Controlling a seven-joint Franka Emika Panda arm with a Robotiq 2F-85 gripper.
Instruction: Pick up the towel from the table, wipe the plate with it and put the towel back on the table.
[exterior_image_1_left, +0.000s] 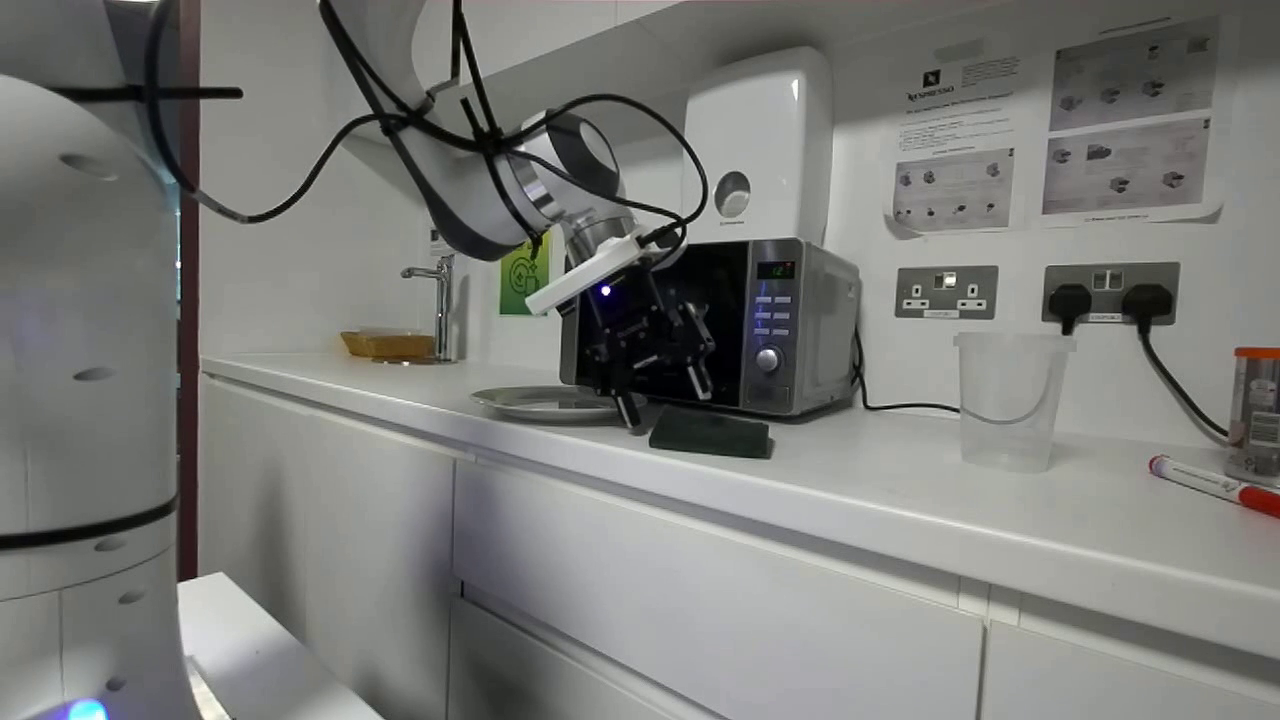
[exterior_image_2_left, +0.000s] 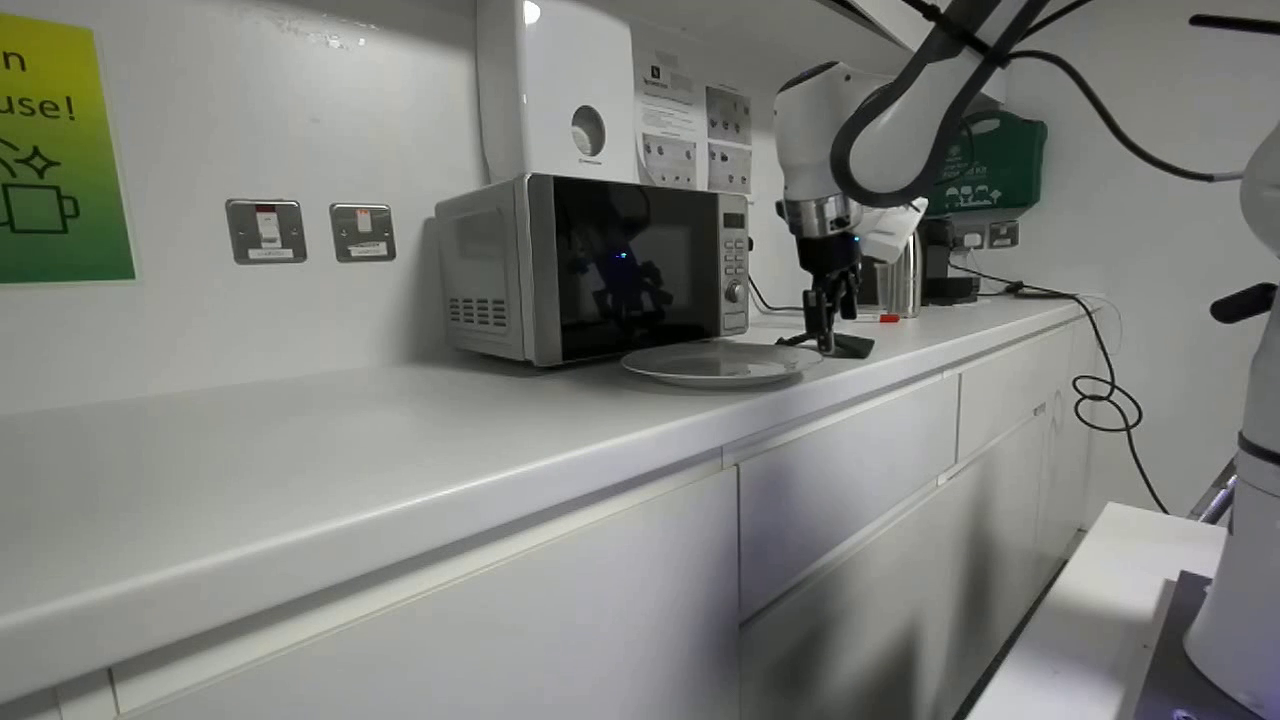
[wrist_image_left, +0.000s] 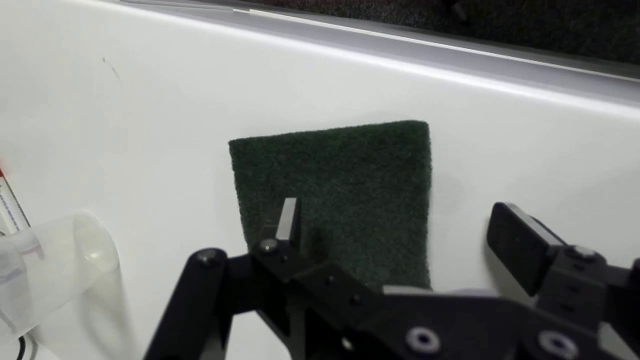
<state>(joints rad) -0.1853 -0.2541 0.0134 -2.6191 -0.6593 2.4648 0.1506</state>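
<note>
The towel is dark green, near black, roughly square and of fibrous texture. It lies flat on the counter, close to the front edge and near the plate. The end effector stands spread wide, gripping nothing. It partly overlaps the towel in the wrist view; contact cannot be determined.

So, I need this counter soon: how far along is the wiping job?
Done: apparently just positioning, with open fingers by the towel, one over it, one past its edge.
In hand: seemingly the grasp; the towel lies on the counter, unheld.
Left, probably: lifting it, wiping the plate nearby, putting the towel back.
</note>
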